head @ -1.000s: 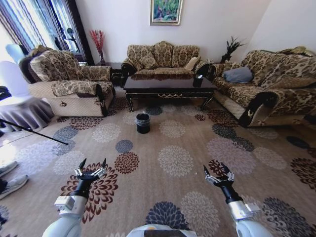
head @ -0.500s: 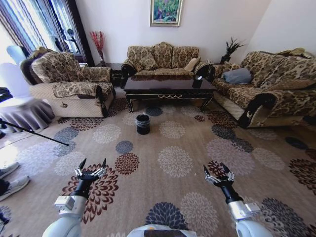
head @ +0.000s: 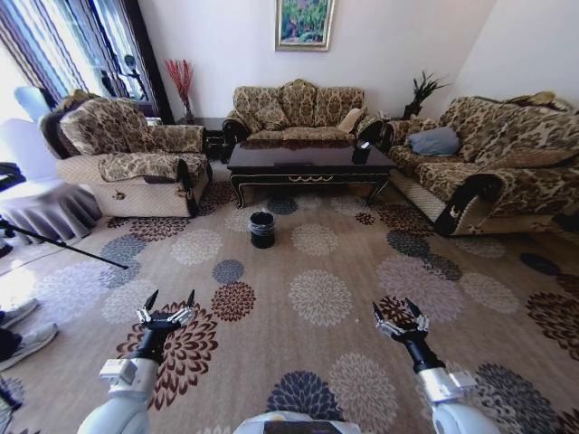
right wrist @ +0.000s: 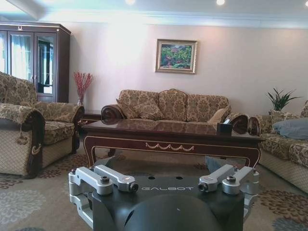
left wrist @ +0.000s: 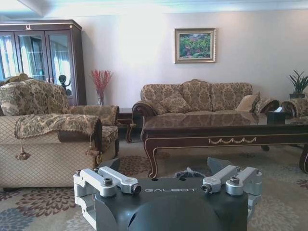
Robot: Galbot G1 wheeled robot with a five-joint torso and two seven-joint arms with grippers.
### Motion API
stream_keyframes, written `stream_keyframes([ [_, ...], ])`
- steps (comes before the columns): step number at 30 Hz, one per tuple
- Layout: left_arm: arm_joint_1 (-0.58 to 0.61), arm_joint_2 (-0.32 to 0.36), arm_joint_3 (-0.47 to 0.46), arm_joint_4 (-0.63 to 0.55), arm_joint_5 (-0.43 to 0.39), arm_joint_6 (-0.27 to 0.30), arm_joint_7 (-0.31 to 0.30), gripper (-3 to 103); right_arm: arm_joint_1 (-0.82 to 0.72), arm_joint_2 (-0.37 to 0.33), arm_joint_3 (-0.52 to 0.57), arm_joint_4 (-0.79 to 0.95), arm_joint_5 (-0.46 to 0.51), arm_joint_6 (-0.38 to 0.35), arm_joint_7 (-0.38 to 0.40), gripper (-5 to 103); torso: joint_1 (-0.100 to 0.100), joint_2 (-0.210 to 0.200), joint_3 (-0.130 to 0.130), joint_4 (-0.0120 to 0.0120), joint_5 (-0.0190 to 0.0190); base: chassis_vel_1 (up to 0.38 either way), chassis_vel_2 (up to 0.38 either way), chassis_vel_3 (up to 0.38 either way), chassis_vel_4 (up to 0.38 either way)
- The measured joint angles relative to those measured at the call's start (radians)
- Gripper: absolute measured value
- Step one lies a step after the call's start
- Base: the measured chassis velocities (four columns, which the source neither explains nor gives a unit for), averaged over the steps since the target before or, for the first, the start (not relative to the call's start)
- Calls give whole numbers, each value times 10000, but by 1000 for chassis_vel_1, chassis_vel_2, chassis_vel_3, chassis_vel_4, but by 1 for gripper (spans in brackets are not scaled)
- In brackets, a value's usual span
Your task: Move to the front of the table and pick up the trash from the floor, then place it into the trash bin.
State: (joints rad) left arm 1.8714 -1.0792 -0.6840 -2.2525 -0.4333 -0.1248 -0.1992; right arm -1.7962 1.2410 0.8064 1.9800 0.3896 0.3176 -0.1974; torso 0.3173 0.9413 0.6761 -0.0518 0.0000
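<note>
Long low dark glossy wooden coffee table w/ gold scroll trim on its front edge sits across the far side of the room, long axis running left-right in the head view, front edge facing the robot. A small black square tissue box stands on its right end. Small round black trash bin w/ thin liner at the rim stands upright on the beige flower-medallion carpet floor, just in front of the coffee table's left half, opening up. Trash scraps can't be made out on the carpet.

Left tool hangs low over a dark red medallion, near the robot & well apart from the bin; fingers spread apart, nothing between them. Right tool hangs at about the same height on the other side, fingers also spread, empty. Both point fwd toward the coffee table.

Patterned brown sofas stand behind the coffee table & to both sides of it.
</note>
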Motion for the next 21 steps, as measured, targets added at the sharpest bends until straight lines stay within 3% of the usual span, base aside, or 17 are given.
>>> stream_keyframes([
  [21, 0, 0, 0, 0, 0, 0, 0, 100, 0, 0, 0, 0, 0, 0, 0, 100, 445, 1003, 556, 0, 0, 0, 0, 0, 0],
])
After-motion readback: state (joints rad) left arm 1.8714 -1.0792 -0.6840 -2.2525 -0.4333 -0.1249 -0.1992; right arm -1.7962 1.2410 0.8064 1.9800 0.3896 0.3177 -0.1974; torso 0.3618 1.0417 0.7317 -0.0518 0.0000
